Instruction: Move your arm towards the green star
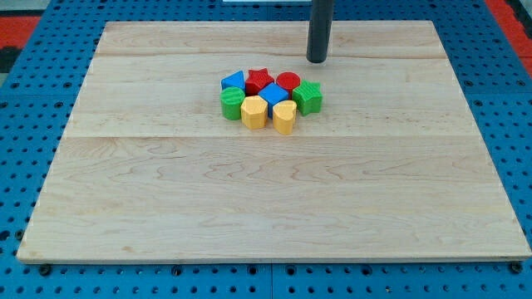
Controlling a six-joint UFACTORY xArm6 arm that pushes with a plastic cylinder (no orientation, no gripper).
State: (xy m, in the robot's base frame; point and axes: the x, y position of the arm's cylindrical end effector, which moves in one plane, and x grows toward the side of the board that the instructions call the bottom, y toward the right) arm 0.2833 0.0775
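The green star (307, 97) sits at the right end of a tight cluster of blocks near the board's upper middle. My tip (317, 61) is above the star toward the view's top, a short gap away and not touching it. Beside the star lie a red cylinder (288, 82), a red star (258, 80), a blue block (233, 82), a blue cube (273, 94), a green cylinder (232, 104), a yellow hexagon (254, 111) and a yellow heart-like block (285, 117).
The wooden board (274, 199) lies on a blue perforated table (25, 124). A red area shows at the view's top corners (33, 21).
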